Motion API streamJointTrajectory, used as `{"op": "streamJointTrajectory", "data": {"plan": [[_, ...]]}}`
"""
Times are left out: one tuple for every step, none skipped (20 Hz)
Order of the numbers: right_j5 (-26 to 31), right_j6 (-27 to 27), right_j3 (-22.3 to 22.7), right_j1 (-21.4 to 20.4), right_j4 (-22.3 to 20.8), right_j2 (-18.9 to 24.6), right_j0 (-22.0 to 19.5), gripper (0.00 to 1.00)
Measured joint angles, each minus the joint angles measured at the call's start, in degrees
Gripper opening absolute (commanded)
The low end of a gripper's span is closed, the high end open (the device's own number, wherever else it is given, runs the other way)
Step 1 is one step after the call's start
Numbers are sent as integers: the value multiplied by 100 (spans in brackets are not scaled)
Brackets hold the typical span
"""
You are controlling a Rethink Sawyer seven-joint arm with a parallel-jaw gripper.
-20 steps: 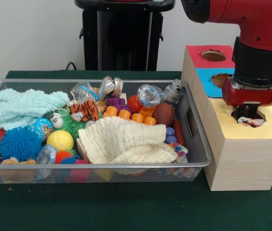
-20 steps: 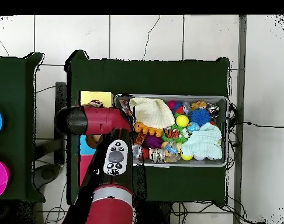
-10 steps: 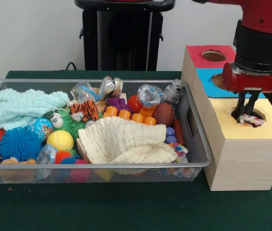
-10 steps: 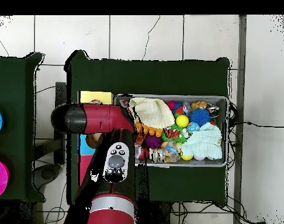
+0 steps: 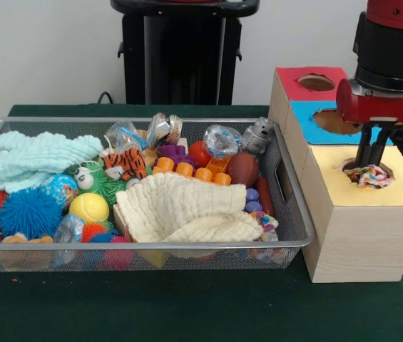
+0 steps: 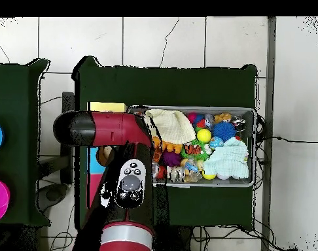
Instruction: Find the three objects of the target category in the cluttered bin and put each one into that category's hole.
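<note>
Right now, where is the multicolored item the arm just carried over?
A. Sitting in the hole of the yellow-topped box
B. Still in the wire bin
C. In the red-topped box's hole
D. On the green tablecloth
A: the multicolored item sits in the hole of the yellow-topped box, just under the gripper, whose jaws reach down to it.

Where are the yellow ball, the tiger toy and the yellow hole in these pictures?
yellow ball (image 5: 89,207): front view, middle of the ball.
tiger toy (image 5: 127,163): front view, its striped body.
yellow hole (image 5: 367,175): front view, the colourful thing sitting in its opening.
</note>
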Motion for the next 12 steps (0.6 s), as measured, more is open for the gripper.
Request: {"op": "streamJointTrajectory", "data": {"plan": [[62,0,-33,-2,4,0,-5,0],[110,0,-58,-1,4,0,-6,0],[172,0,-90,-1,4,0,-6,0],[220,0,-114,-1,2,0,-6,0],[303,0,-152,-1,4,0,-7,0],[346,0,-172,-1,2,0,-6,0],[463,0,-227,-1,2,0,-6,0],[526,0,-256,-1,2,0,-6,0],[573,0,-278,-1,2,0,-6,0],[640,0,-310,-1,4,-2,-6,0],[687,0,-328,-3,2,-3,-6,0],[726,0,-339,-6,4,-6,-6,0]]}}
